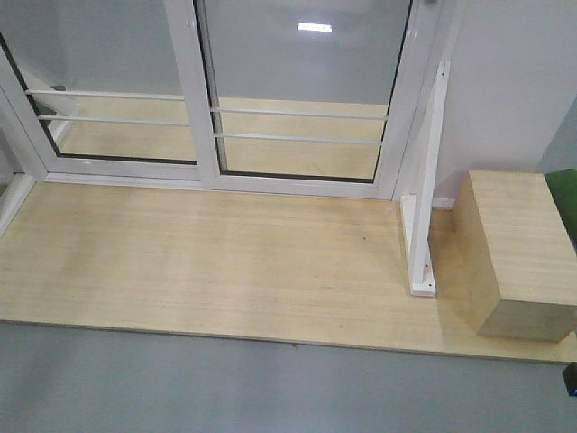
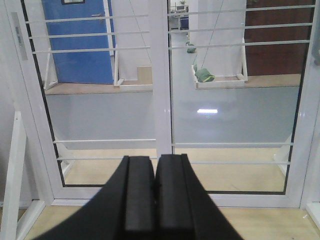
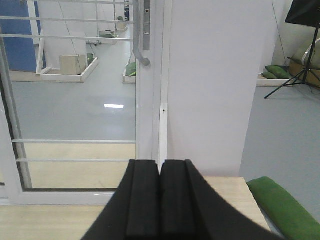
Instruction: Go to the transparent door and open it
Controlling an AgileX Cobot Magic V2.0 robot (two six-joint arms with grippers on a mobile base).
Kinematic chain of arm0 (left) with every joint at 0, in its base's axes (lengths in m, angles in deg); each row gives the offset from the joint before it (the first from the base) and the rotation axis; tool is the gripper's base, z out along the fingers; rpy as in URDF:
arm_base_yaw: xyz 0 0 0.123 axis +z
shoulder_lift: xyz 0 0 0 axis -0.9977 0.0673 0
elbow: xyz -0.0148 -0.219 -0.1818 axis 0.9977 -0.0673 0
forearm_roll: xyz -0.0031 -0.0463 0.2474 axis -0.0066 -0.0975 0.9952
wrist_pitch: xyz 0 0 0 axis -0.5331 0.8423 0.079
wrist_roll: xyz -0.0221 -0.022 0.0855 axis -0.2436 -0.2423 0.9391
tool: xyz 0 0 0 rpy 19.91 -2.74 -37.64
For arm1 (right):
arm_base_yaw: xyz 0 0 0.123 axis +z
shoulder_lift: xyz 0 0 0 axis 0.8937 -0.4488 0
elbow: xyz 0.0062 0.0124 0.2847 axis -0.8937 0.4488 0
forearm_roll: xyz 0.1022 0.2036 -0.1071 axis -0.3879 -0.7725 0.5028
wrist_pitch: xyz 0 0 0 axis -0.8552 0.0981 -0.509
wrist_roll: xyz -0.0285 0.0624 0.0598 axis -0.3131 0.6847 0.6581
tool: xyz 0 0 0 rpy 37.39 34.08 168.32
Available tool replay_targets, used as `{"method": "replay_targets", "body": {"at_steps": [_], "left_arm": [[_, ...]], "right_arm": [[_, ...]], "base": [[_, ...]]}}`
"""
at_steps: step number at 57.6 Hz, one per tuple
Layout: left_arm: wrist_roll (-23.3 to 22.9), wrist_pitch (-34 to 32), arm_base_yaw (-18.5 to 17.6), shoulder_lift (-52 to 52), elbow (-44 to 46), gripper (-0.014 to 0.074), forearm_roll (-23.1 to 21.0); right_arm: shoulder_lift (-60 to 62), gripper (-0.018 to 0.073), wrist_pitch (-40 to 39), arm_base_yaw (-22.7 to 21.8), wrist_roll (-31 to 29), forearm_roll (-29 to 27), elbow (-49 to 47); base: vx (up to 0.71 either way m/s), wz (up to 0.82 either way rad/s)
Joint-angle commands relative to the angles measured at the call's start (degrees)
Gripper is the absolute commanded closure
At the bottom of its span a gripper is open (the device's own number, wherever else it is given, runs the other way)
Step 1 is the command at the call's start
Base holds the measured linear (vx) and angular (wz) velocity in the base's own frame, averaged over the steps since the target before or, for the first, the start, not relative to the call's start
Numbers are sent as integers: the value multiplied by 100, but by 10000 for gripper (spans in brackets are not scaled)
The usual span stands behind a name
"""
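The transparent door [image 3: 75, 105] stands closed ahead of your right claw [image 3: 160, 200], its glass up and to the left of the fingertips; its curved grey handle [image 3: 144, 61] hangs on the stile high above the claw and a touch left, well out of reach, so the base likely needs to close in first. The right claw is pressed together on nothing, probably tucked for travel; the left claw [image 2: 155, 200] is likewise pinched flat and empty, aimed at the white post between the door and the handleless panel [image 2: 100, 100]. A white wall [image 3: 215, 85] rises just right of the handle; a green cushion [image 3: 280, 205] lies low to the right; the wooden platform [image 1: 225, 262] runs beneath.
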Motion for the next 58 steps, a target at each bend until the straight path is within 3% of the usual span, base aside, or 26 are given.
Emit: {"method": "replay_targets", "body": {"at_steps": [1, 58], "left_arm": [[-66, -473, 3, -86, -93, 603, -38], [-66, -473, 3, -86, -93, 603, -38]], "right_arm": [[93, 568, -479, -24, -44, 23, 30], [93, 568, -479, -24, -44, 23, 30]], "base": [[42, -2], [38, -7]]}}
